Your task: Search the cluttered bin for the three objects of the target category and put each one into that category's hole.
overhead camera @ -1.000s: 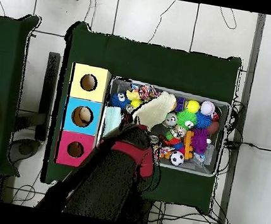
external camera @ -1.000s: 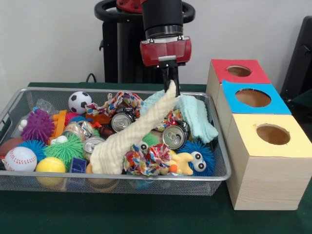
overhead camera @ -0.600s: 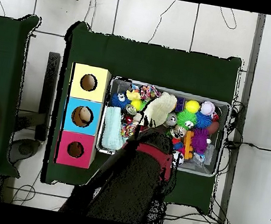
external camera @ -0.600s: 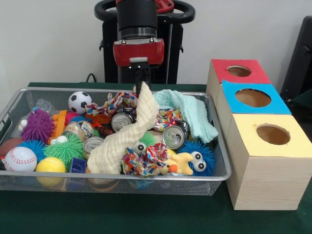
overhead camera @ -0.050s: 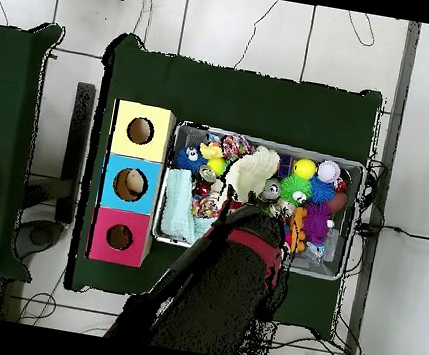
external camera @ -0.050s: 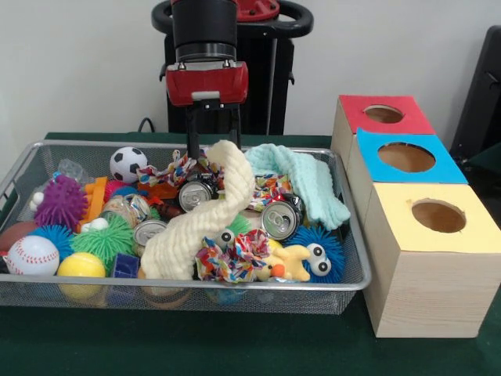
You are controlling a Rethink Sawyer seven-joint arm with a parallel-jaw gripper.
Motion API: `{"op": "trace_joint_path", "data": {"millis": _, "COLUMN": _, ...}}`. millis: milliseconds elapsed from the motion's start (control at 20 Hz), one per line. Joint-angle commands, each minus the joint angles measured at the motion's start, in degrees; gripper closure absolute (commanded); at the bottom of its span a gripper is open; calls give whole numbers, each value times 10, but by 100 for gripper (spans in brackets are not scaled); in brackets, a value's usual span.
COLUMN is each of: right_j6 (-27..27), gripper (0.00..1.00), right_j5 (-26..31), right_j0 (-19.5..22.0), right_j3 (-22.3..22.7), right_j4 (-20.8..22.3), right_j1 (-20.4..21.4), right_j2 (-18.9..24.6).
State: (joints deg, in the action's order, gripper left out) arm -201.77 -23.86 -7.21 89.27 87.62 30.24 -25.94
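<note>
The end effector (external camera @ -0.050s: 213, 133) hangs above the wire bin (external camera @ -0.050s: 23, 168) with its fingers spread apart. Right under it the cream towel (external camera @ -0.050s: 200, 223) curls up high and blocks the way straight down. Below and around it, cans (external camera @ -0.050s: 279, 219), balls (external camera @ -0.050s: 31, 254) and fuzzy toys (external camera @ -0.050s: 61, 201) fill the bin with almost no gaps. To its side the mint cloth (external camera @ -0.050s: 309, 184) lies inside the bin's rim. Past that, the three boxes (external camera @ -0.050s: 427, 258) have open holes on top, with nothing above them.

The black cylindrical arm segment (external camera @ -0.050s: 203, 27) is ending in a glossy red block-shaped wrist housing (external camera @ -0.050s: 205, 82) (small grey plate underneath), carrying the slim black two-fingered gripper (external camera @ -0.050s: 212, 133).
</note>
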Motion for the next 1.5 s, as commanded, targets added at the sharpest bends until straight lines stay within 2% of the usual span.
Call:
{"op": "trace_joint_path", "data": {"millis": 50, "right_j6": -17, "gripper": 0, "right_j5": -30, "right_j0": 9, "right_j3": 34, "right_j4": 26, "right_j1": -22, "right_j2": 41}}
{"op": "trace_joint_path", "data": {"millis": 150, "right_j6": -15, "gripper": 0, "right_j5": -21, "right_j0": 7, "right_j3": 26, "right_j4": 33, "right_j1": -24, "right_j2": 30}}
{"op": "trace_joint_path", "data": {"millis": 400, "right_j6": 101, "gripper": 0, "right_j5": 16, "right_j0": 51, "right_j3": 15, "right_j4": 10, "right_j1": -23, "right_j2": 33}}
{"op": "trace_joint_path", "data": {"millis": 600, "right_j6": 127, "gripper": 0, "right_j5": 24, "right_j0": 71, "right_j3": 0, "right_j4": 26, "right_j1": -30, "right_j2": 30}}
{"op": "trace_joint_path", "data": {"millis": 850, "right_j6": 134, "gripper": 0, "right_j5": 32, "right_j0": 78, "right_j3": -10, "right_j4": 43, "right_j1": -30, "right_j2": 26}}
{"op": "trace_joint_path", "data": {"millis": 1000, "right_j6": 171, "gripper": 0, "right_j5": 43, "right_j0": 89, "right_j3": -13, "right_j4": 38, "right_j1": -19, "right_j2": 33}}
{"op": "trace_joint_path", "data": {"millis": 1250, "right_j6": 196, "gripper": 0, "right_j5": 43, "right_j0": 100, "right_j3": -18, "right_j4": 37, "right_j1": -11, "right_j2": 37}}
{"op": "trace_joint_path", "data": {"millis": 1350, "right_j6": 233, "gripper": 0, "right_j5": 51, "right_j0": 113, "right_j3": -16, "right_j4": 20, "right_j1": 0, "right_j2": 46}}
{"op": "trace_joint_path", "data": {"millis": 1400, "right_j6": 279, "gripper": 0, "right_j5": 58, "right_j0": 127, "right_j3": -14, "right_j4": -5, "right_j1": 12, "right_j2": 56}}
{"op": "trace_joint_path", "data": {"millis": 1500, "right_j6": 333, "gripper": 0, "right_j5": 69, "right_j0": 142, "right_j3": -16, "right_j4": -31, "right_j1": 25, "right_j2": 63}}
